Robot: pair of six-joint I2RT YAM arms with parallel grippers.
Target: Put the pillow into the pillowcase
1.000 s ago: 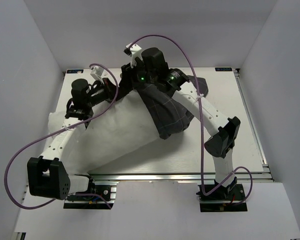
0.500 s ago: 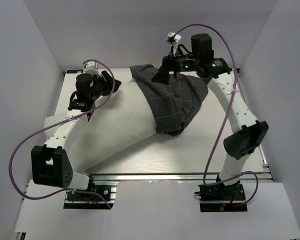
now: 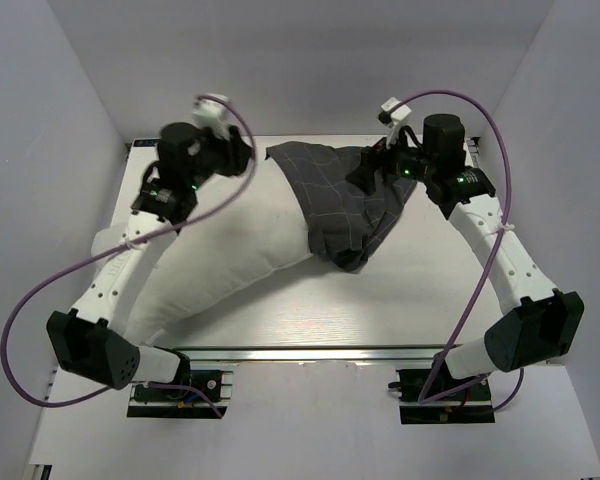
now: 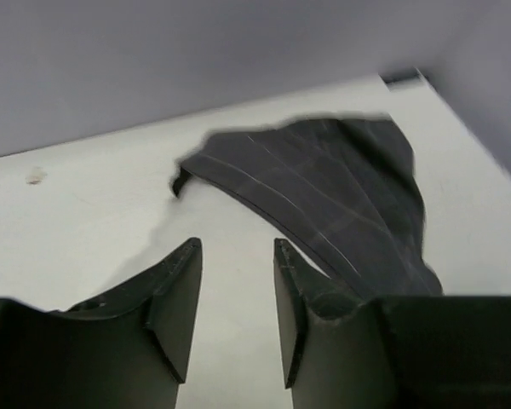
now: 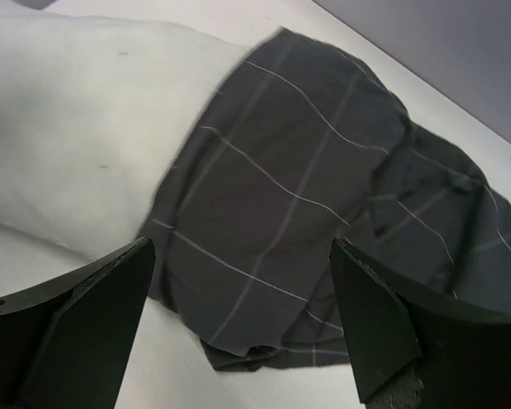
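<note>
Top external view: a plump off-white rectangular fabric pillow (image 3: 230,262) lies slantwise across the pale desk (image 3: 430,300), one end at the near left and the other toward the far middle. A dark charcoal-grey soft pillowcase with a thin light grid (image 3: 345,200) covers only that far end. Most of the cushion is bare, and slack cloth is bunched on the right.

The left hand (image 3: 235,157) hangs above the pillow's far left side, its fingers a little apart with nothing between them. The right hand (image 3: 372,172) hovers over the rumpled case, spread wide and empty.

By my reckoning the step is a fresh grip on the case's open hem, to draw it further along the cushion. The hem shows in both wrist views as a dark edge crossing the white fabric. To do this well, each hand should come down at that edge on its own side and pinch only the grey cloth, not the pillow under it. Both should then pull together toward the near left, along the pillow's length. An uneven pull would likely skew the case or bunch it.
</note>
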